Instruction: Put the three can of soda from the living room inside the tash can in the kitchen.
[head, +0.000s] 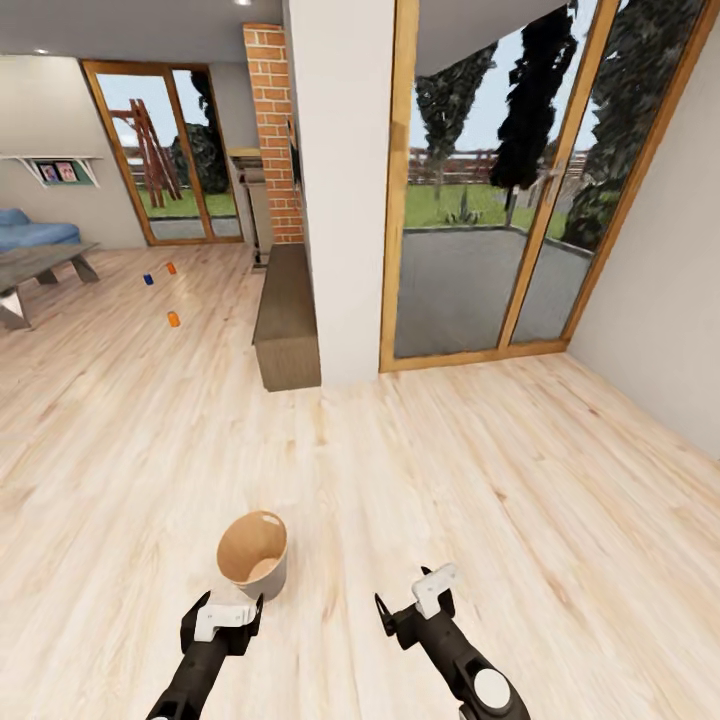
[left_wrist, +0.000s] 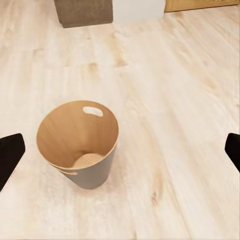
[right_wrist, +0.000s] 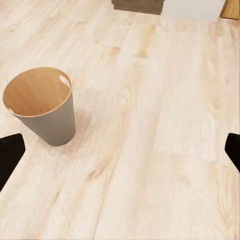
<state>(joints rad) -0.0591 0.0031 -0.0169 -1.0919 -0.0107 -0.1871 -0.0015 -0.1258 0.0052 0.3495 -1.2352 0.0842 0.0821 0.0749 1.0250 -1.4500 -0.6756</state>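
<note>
Tan-brown tash can (head: 252, 555) is seen upright on the light plank floor (head: 450, 480), just ahead of the left tool (head: 222, 614) and near the right tool (head: 412, 600); its inside is seen bare, w/ no can in it. Both tools are held wide open, fingers well apart, w/ nothing gripped. Three soda cans are seen far off on the floor by the low grey tabletop (head: 40, 265): blue can (head: 148, 280), orange can (head: 171, 268), second orange can (head: 173, 319). No can is collected yet, so the fetch step is judged barely begun. Next move: base to be driven toward the cans, then one tool lowered over the nearest orange can.
</note>
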